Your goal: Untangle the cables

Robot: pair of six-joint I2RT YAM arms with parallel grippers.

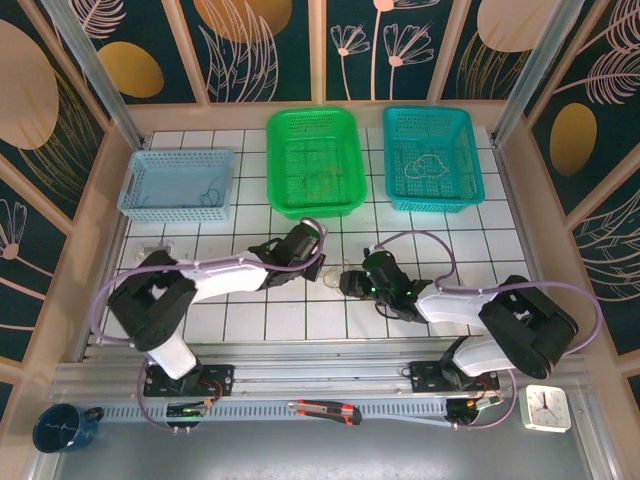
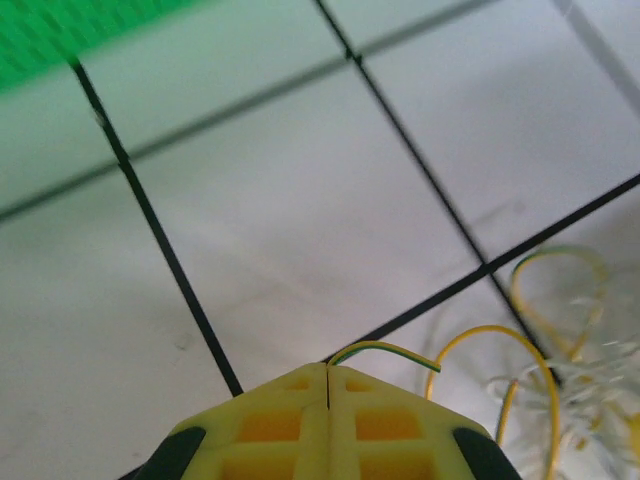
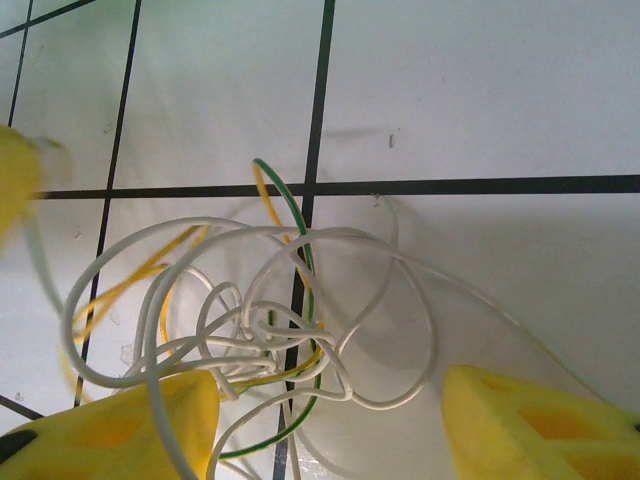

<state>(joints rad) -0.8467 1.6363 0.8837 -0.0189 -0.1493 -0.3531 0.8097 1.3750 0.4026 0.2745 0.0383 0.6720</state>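
Your left claw (image 2: pixel 328 374) is pressed together on the tip of a yellow-green wire (image 2: pixel 385 349), likely so you can draw that one strand out of the knot (image 3: pixel 270 335), which lies on the tiled table (image 1: pixel 250 318) between the two claws. Your right claw (image 3: pixel 325 395) stands spread, a finger on either side of the knot and gripping nothing, probably ready to pin it while you pull. At the back, count three baskets: a blue basket (image 1: pixel 130 185), a green basket (image 1: pixel 272 170) and a teal basket (image 1: pixel 475 170), each seemingly holding one sorted wire. The knot has the yellow-green wire, a yellow wire (image 3: pixel 262 190), and white loops (image 3: pixel 200 223) too interwoven to count.
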